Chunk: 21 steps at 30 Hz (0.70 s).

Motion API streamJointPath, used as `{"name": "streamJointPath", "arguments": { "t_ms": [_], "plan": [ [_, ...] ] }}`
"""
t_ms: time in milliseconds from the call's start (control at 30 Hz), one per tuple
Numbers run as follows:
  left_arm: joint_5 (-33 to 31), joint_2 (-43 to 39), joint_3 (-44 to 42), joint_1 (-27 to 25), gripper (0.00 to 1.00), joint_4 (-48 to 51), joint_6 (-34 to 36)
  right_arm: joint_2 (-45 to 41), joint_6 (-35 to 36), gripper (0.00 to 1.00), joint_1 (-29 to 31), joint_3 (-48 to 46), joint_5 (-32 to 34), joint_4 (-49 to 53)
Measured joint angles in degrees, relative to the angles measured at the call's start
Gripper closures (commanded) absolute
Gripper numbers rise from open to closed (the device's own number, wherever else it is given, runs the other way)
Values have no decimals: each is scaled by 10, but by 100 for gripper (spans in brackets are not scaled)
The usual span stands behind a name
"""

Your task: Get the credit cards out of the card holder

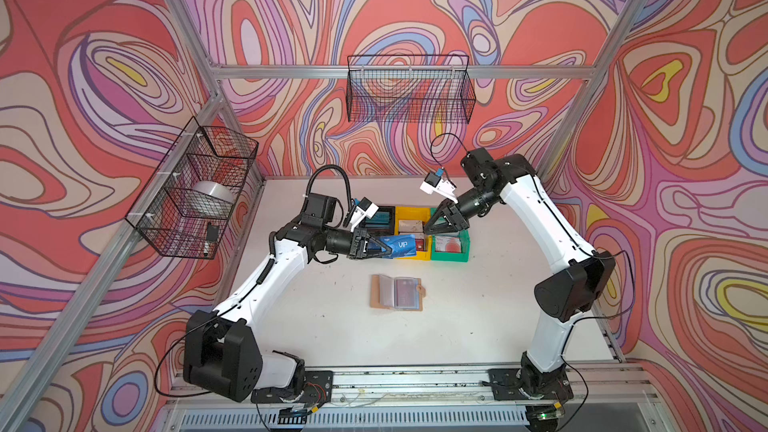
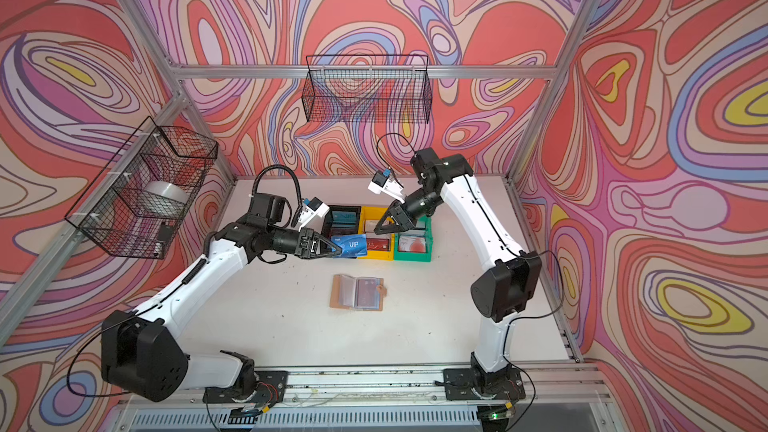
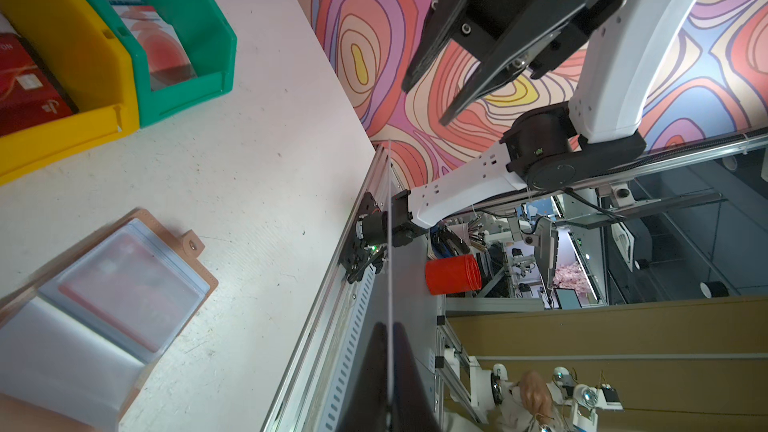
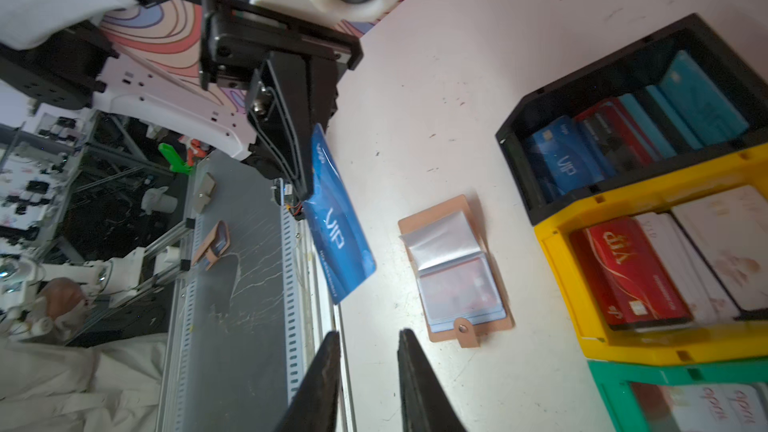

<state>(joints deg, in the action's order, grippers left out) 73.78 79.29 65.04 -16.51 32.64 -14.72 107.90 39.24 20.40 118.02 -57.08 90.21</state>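
Observation:
The tan card holder (image 1: 397,292) (image 2: 358,292) lies open on the white table, and a dark red card (image 4: 465,288) shows inside its clear sleeve. My left gripper (image 1: 388,250) (image 2: 338,248) is shut on a blue "VIP" credit card (image 1: 401,245) (image 4: 340,234) and holds it in the air by the front of the black and yellow bins. In the left wrist view that card (image 3: 390,243) shows only as a thin edge between the jaws of the left gripper (image 3: 390,326). My right gripper (image 1: 428,229) (image 4: 369,333) hangs open and empty over the yellow bin.
Three bins stand in a row behind the holder, all holding cards: black (image 4: 515,118), yellow (image 1: 411,211) and green (image 1: 451,258). A wire basket (image 1: 409,89) hangs on the back wall and another wire basket (image 1: 191,189) on the left wall.

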Motion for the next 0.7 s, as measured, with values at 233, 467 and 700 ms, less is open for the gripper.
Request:
{"name": "streamJointPath", "arguments": {
  "t_ms": [233, 467, 700],
  "plan": [
    [2, 8, 12, -7, 100, 73, 64, 60, 45, 69, 0, 14, -71, 28],
    [6, 28, 44, -18, 100, 118, 100, 83, 51, 68, 10, 17, -87, 35],
    [11, 63, 55, -32, 100, 157, 131, 84, 54, 70, 32, 20, -94, 37]
  ]
}}
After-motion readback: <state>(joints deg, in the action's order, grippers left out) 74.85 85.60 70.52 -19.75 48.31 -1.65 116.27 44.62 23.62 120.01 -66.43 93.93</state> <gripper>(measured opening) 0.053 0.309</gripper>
